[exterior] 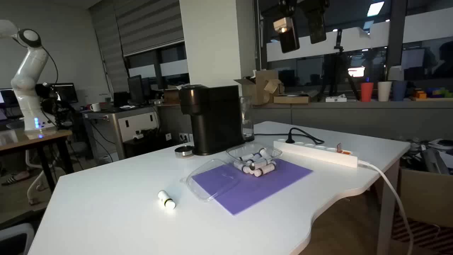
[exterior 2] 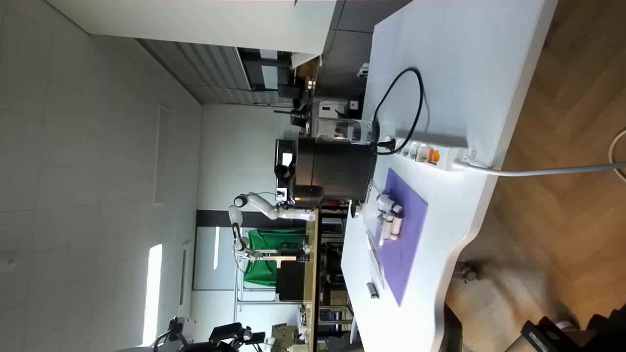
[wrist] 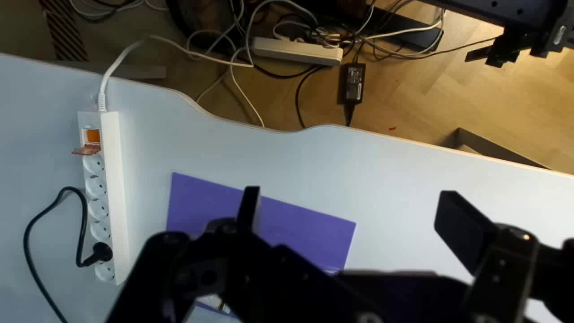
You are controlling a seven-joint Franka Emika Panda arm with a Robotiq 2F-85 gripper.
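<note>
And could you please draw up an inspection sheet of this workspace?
Surface: white table, purple sheet on it.
Things at hand: clear container of white tubes, at least partly on the sheet; clear lid beside it; loose tube on the table.
Clutter: black machine, round metal piece.
Gripper: open above the table, holding nothing.
Cables: black plug in the power strip; white cord over the table edge; tangled cords on the floor.
Surroundings: another robot arm on a wooden table; cups behind.
</note>
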